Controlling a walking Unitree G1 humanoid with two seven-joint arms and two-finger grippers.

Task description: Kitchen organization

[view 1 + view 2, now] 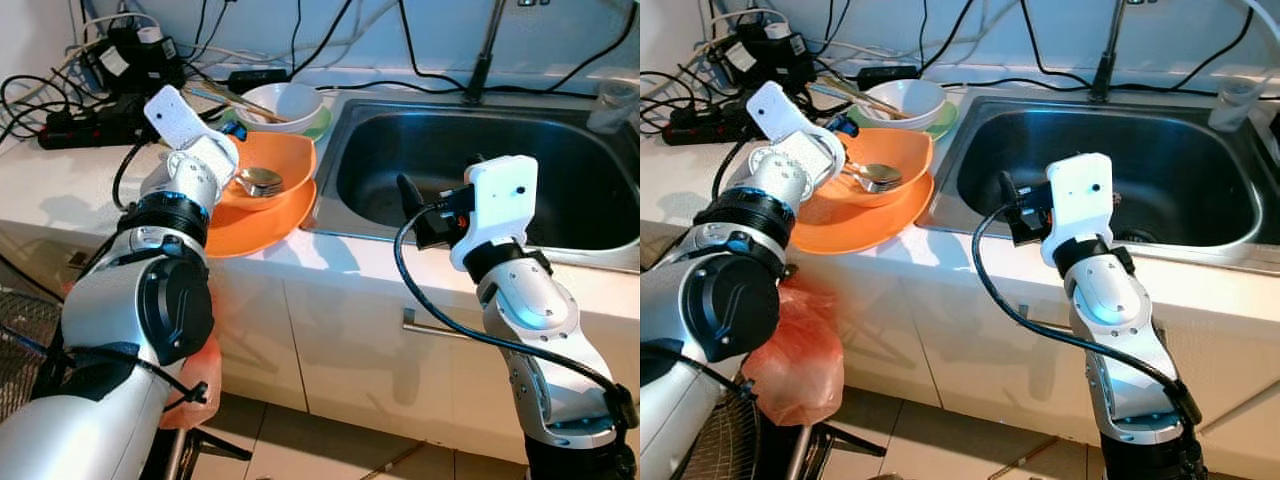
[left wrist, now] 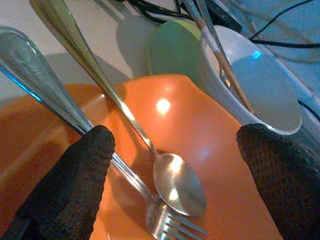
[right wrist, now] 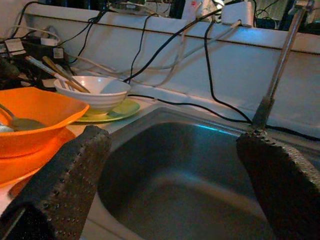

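Observation:
An orange bowl (image 1: 285, 160) rests on an orange plate (image 1: 260, 225) on the counter left of the sink (image 1: 480, 160). A metal spoon (image 2: 177, 187) and a fork (image 2: 165, 227) lie inside the bowl. My left gripper (image 2: 175, 140) is open just above the bowl, one finger on each side of the cutlery, holding nothing. Behind it a white bowl (image 1: 285, 100) with chopsticks (image 1: 235, 97) stands on a green plate (image 1: 322, 122). My right gripper (image 3: 175, 145) hovers open and empty over the sink's front edge, pointing level across the basin.
A faucet (image 1: 485, 50) rises behind the sink. Power strips (image 1: 90, 120) and tangled cables crowd the counter's back left. A clear glass (image 1: 612, 105) stands at the sink's far right. A red plastic bag (image 1: 790, 350) hangs below the counter edge by my left arm.

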